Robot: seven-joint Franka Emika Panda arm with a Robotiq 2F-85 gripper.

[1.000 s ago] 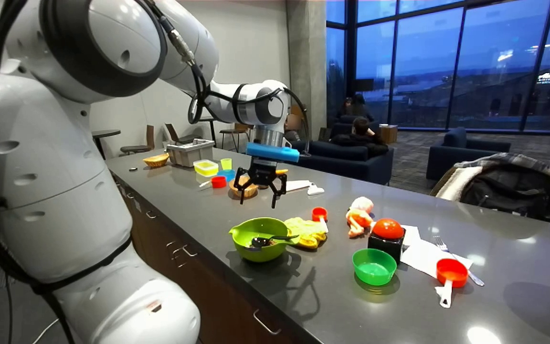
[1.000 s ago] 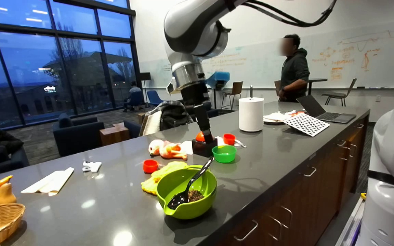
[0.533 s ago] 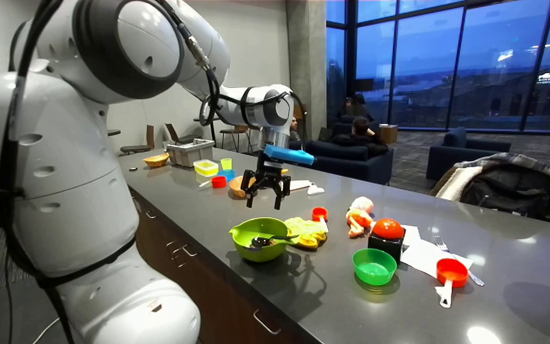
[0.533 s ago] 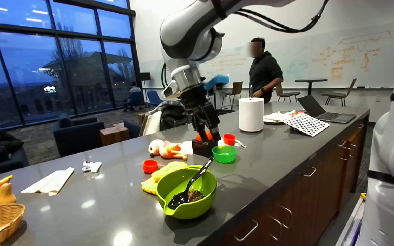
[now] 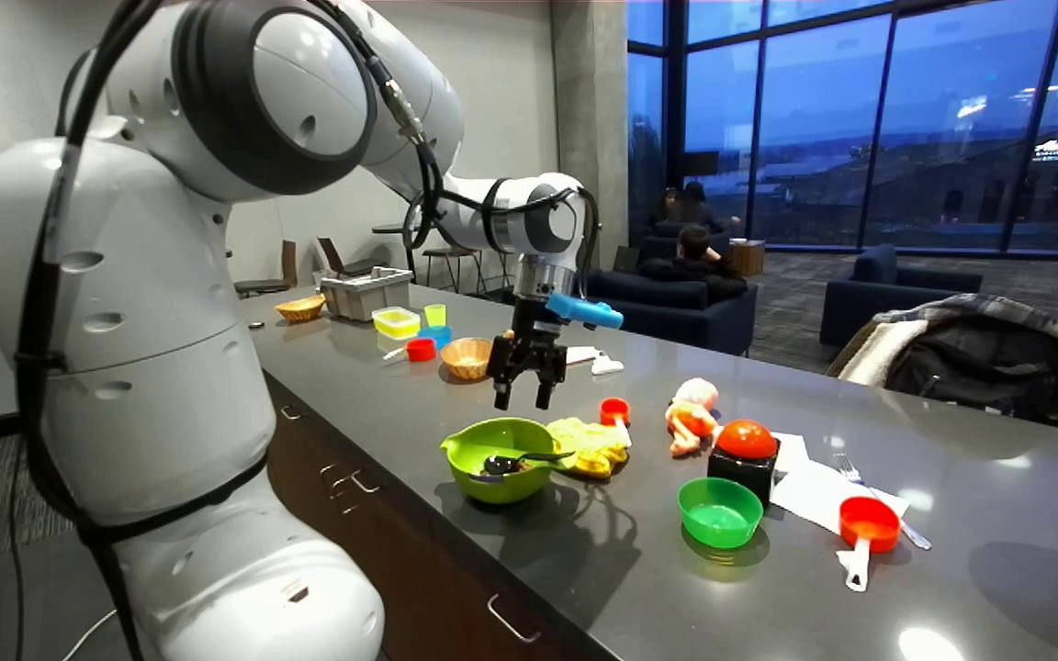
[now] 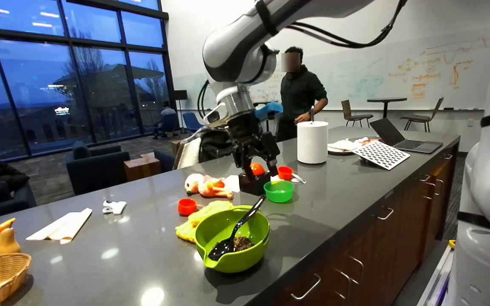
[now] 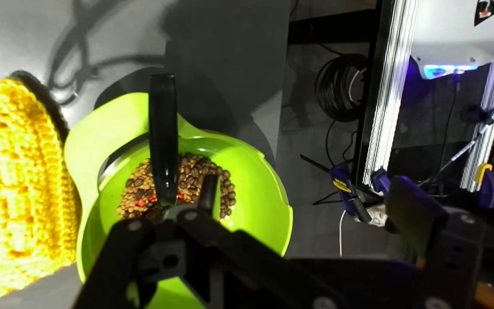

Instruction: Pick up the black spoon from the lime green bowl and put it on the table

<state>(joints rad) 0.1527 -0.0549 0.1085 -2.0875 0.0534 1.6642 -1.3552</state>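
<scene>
The lime green bowl stands near the table's front edge in both exterior views, with dark beans in it. The black spoon leans in it, its scoop among the beans and its handle sticking up over the rim. In the wrist view the spoon's handle points up across the bowl's handle side. My gripper is open and empty in the air above the bowl, apart from the spoon. In the wrist view one finger overlaps the bowl and the other lies over the floor. The table is dark grey.
A yellow knitted cloth touches the bowl's side. A red measuring cup, a pink figure, a black box with a red dome and a darker green dish stand nearby. A paper towel roll stands farther off.
My gripper has moved right and slightly lower in an exterior view and has turned, so both fingers now show apart in both exterior views. Bowl and spoon have not moved. A person has walked behind.
</scene>
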